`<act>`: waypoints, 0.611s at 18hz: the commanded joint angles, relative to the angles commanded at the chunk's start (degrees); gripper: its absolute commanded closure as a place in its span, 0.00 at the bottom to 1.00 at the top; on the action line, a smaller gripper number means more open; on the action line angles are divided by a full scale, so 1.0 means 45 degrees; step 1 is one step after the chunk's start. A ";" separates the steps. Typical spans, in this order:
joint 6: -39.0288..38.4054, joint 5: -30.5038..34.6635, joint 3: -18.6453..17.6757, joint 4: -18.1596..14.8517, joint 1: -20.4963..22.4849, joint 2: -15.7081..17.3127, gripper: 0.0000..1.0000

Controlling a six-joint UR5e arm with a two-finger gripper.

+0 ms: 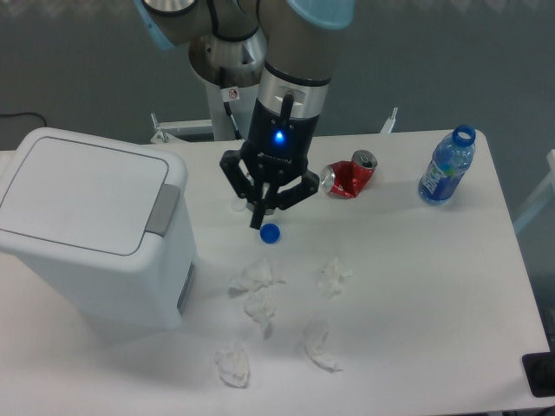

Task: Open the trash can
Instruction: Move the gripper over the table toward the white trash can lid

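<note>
The trash can (95, 234) is a big white boxy bin at the table's left side. Its flat lid (78, 192) lies shut, with the grey push tab (162, 210) on its right edge. My gripper (264, 206) hangs over the table to the right of the bin, roughly a hand's width from the tab, pointing down. It is open and holds nothing. A blue light glows on its wrist.
A blue bottle cap (270, 232) lies just below the gripper. A crushed red can (347, 176) and a blue water bottle (446, 166) stand to the right. Several crumpled tissues (256, 276) are scattered across the table's front middle. The robot's base (234, 78) is at the back.
</note>
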 joint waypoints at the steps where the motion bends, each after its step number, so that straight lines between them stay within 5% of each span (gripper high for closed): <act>1: -0.0313 0.0000 0.0000 0.0000 -0.0137 0.0000 0.92; 11: -0.2522 -0.0762 -0.0311 0.0059 -0.0899 0.0254 0.93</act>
